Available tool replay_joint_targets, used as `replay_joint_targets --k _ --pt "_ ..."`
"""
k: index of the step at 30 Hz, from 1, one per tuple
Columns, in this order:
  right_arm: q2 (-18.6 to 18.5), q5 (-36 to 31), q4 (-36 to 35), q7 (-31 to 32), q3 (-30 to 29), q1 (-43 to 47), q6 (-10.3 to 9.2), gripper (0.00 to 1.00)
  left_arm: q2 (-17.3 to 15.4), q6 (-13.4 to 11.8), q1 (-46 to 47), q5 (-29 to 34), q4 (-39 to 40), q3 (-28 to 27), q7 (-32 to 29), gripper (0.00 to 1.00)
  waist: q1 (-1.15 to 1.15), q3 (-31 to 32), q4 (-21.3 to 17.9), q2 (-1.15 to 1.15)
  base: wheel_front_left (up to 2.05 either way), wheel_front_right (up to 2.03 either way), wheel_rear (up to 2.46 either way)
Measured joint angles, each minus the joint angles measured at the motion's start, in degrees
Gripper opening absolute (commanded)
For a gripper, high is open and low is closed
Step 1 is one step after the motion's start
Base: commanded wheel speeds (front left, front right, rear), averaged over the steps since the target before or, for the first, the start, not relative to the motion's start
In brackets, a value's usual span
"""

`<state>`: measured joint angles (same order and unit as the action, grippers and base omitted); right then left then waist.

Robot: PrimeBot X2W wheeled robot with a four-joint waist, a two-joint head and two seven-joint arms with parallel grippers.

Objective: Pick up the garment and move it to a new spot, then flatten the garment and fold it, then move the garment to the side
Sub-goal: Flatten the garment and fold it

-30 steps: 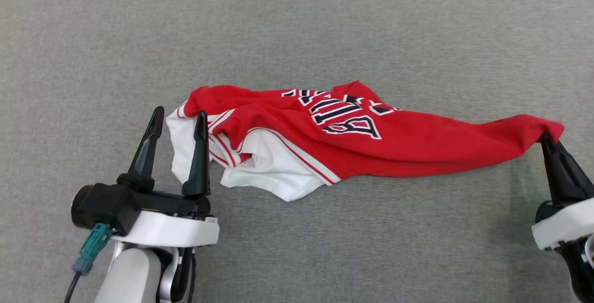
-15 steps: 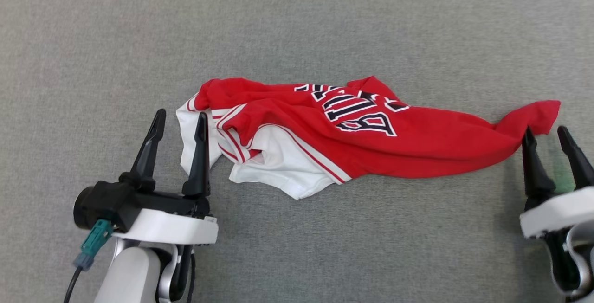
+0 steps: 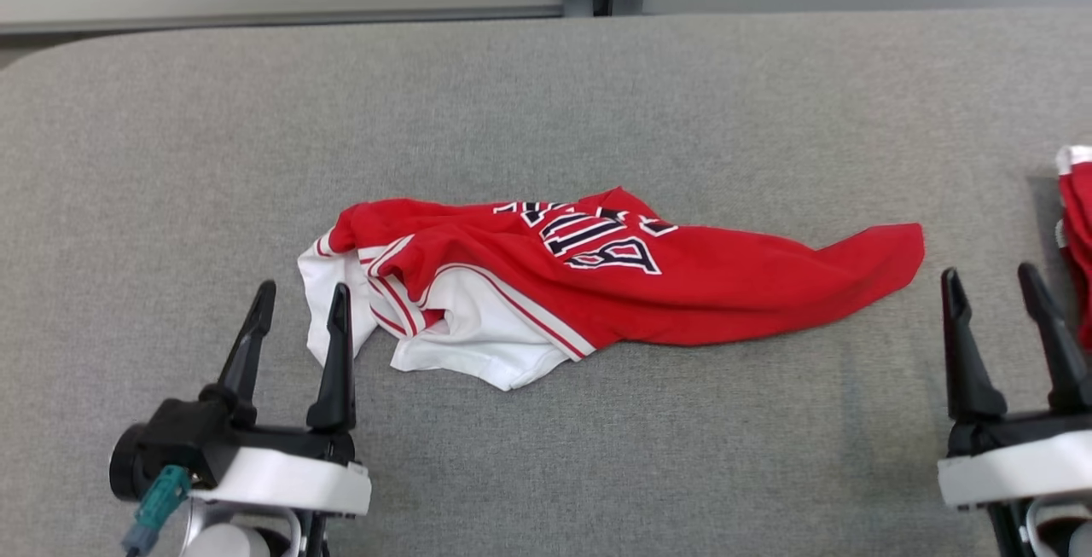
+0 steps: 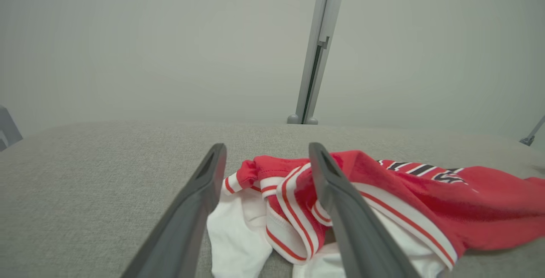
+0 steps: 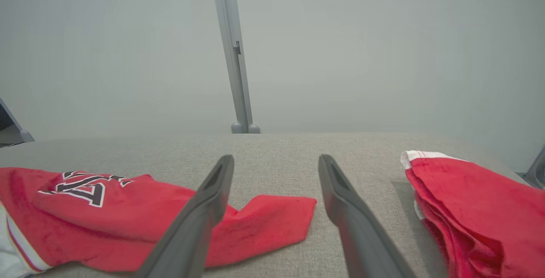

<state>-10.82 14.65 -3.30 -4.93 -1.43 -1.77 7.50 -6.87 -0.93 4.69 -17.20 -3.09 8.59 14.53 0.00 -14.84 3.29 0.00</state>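
- Lying in a crumpled heap on the counter (image 3: 546, 88), the garment (image 3: 682, 301) stretches out long and low, with a red body, white striped trim and its lettering facing up.
- It is neither flat nor folded. Judging by that, the move to a new spot may be done, while flattening, folding and shifting it aside are all left.
- The left gripper (image 3: 304, 286) stands with its jaws spread wide and empty at the garment's white end. One finger overlaps the white edge in the head view, and I cannot tell whether it touches the cloth.
- The right gripper (image 3: 988, 269) is also wide open and holds nothing. It sits just past the garment's red tip and clear of it.
- The heap hides most of the garment's shape, so sleeves, neck and hem cannot be sorted out. The white part is tucked under the red.
- The lettering buckles over a ridge and is only partly readable.
- A second red cloth (image 3: 1077, 224), well to the right of the garment, is cut off by the picture edge. In the right wrist view it looks layered, but its full shape stays unclear.
- Both arms are cut off below the garment.
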Motion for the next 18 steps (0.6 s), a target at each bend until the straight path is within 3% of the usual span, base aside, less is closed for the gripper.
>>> replay_joint_targets --k 18 --pt "1.8 0.0 -4.7 2.9 0.0 4.5 0.00 1.00 -0.1 -1.1 -4.3 -0.3 2.1 2.3 -3.2 1.00 0.00 3.5 -0.9 0.00 0.00 0.00 0.00"
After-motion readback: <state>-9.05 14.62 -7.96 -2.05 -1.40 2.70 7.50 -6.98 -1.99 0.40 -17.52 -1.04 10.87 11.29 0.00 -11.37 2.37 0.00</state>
